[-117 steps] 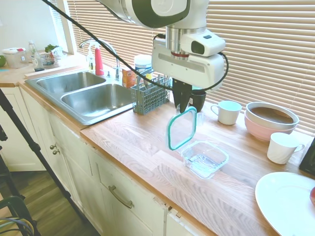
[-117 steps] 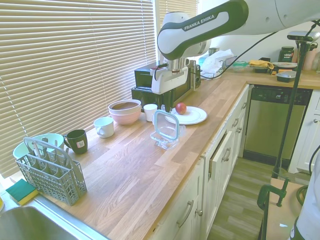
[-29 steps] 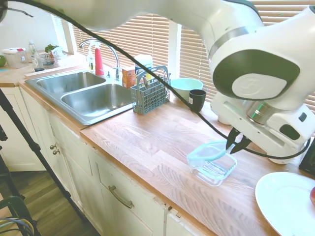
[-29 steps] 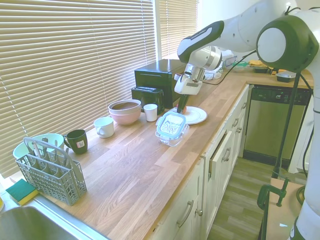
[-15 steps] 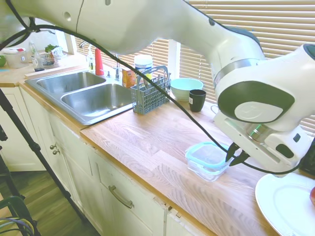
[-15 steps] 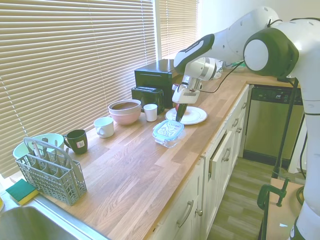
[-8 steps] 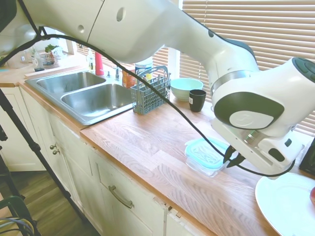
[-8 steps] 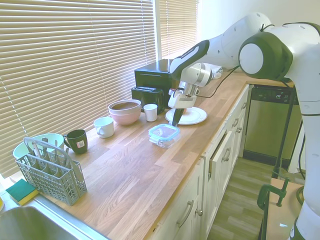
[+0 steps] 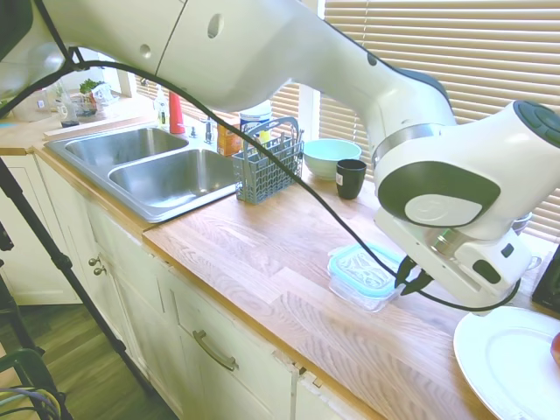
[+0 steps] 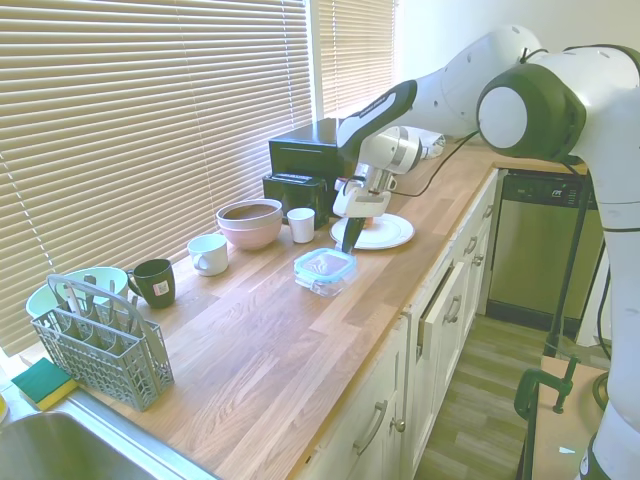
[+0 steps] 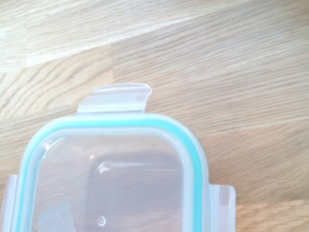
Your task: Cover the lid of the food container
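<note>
Lid flat on food container (no legible print)

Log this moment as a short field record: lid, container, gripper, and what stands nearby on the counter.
lid: the lid lies flat on top of the food container, teal rim level
tabs: three snap tabs stick out past the rim; whether they are latched cannot be told
gripper: the gripper is at the lid's edge on the white plate's side; open or shut cannot be told
surface: wooden counter
nearby: white plate, pink bowl, dark mug, utensil basket
</note>
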You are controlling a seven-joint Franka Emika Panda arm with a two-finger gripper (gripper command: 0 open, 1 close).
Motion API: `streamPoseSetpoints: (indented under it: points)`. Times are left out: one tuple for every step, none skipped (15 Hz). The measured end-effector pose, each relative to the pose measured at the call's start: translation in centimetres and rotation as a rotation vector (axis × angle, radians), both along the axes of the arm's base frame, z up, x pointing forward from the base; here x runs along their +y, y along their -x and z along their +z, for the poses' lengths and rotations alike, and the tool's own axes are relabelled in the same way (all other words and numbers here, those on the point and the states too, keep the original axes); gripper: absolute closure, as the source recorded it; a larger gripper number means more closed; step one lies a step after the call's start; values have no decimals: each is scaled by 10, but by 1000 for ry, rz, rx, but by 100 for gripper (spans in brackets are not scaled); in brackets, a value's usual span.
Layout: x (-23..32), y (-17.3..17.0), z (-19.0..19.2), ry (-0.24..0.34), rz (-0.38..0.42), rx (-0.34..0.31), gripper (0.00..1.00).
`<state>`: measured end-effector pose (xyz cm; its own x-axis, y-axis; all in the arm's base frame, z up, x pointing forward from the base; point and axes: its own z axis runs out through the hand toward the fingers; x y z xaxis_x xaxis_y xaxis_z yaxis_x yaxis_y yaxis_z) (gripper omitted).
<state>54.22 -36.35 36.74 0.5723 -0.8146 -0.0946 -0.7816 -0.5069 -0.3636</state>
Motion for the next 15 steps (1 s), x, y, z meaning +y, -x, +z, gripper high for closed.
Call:
streamPoseSetpoints:
  points:
    - [1, -1, 2, 2, 0, -3, 0]
    - [2, -2, 3, 3, -2, -5, 0]
    - [4, -3, 5, 3, -3, -5, 0]
    - [5, -3, 7, 4, -3, -6, 0]
    - [7, -4, 8, 4, -4, -7, 0]
    - [8, -4, 8, 3, -4, -6, 0]
    - [9, -4, 9, 3, -5, -5, 0]
    - [10, -4, 10, 3, -8, -5, 0]
    - [9, -3, 12, 5, -13, -7, 0]
    - [9, -2, 17, 8, -19, -10, 0]
    - [7, 0, 23, 13, -28, -13, 0]
    - [5, 3, 29, 19, -38, -17, 0]
    - [3, 6, 36, 25, -44, -22, 0]
    - [1, 10, 42, 30, -49, -26, 0]
    - [1, 16, 47, 38, -49, -25, 0]
